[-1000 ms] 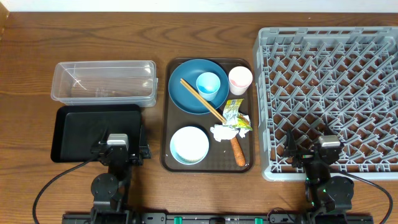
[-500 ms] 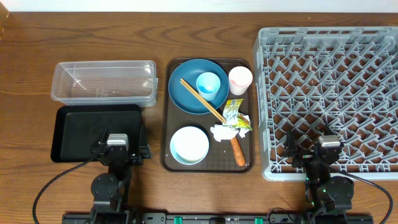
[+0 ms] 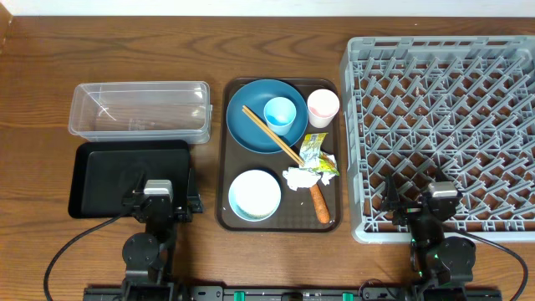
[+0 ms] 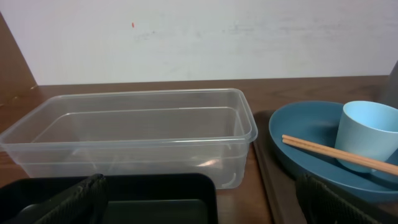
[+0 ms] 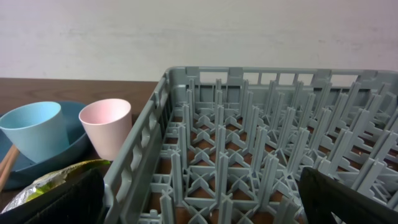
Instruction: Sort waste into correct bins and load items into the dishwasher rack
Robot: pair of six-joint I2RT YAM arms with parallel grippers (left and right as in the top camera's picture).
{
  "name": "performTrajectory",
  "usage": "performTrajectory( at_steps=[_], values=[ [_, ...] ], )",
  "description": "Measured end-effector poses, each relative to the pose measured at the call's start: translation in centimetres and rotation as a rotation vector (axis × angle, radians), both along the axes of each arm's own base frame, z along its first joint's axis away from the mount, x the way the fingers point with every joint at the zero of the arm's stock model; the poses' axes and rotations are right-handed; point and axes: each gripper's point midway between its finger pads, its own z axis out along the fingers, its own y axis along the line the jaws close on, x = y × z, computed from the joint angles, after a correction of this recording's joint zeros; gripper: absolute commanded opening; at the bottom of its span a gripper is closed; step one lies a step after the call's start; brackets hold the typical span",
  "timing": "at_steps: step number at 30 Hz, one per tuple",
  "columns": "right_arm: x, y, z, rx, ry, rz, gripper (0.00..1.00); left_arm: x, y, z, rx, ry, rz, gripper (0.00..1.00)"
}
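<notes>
Since neither arm holds anything, step in hand: a first pick, by my judgement, with all the sorting and loading ahead.
Surface: brown wood [image 3: 33,125]; everything stands on it.
Clear tub [image 3: 138,84]: far left, with nothing in it that I can see; it sits just behind the black tray.
Black tray [image 3: 109,176]: near left and bare.
Left gripper [image 3: 160,201]: at the black tray's near edge, fingers spread wide with nothing between them.
Serving tray [image 3: 221,184]: in the centre, carrying all the dishes and waste.
Plate [image 3: 249,138]: at the far end of the serving tray. The blue cup [image 3: 279,112] stands on it, and the chopsticks [image 3: 272,134] lie slantwise across it toward the wrapper.
Bowl [image 3: 255,194]: near-left part of the serving tray, upright.
Waste: the napkin [image 3: 301,177] touches the wrapper [image 3: 316,150] and the top end of the carrot stick [image 3: 320,203]. The rice grains are too small to make out and are perhaps in the bowl.
Pink cup [image 3: 323,107]: far-right corner of the serving tray, upright, just beside the rack.
Rack [image 3: 443,40]: on the right, with no dishes among its pegs.
Right gripper [image 3: 436,205]: over the rack's near edge, fingers apart and holding nothing.
Doing it well: take the waste first. Pinch the napkin from straight above at its highest fold so the wrapper on top is not dragged along. Lift the chopsticks and the blue cup before the plate, or they will likely slide off. Give the left arm the bins and the right arm the rack, so the two do not cross.
</notes>
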Motion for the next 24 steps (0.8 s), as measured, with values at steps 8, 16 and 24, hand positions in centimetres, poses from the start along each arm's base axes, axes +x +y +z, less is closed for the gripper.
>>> performTrajectory(
  at_steps=[8,16,24],
  values=[
    [0.0,0.0,0.0,0.000,0.000,0.000,0.99,0.0,0.0,0.0,0.000,0.000,0.000,0.98],
    [0.0,0.0,0.0,0.000,0.000,0.000,0.99,0.0,0.0,0.0,0.002,0.000,-0.001,0.98],
    [0.0,0.0,0.0,0.000,0.000,0.000,0.99,-0.2,-3.1,0.3,-0.090,-0.006,-0.171,0.98]
  ],
)
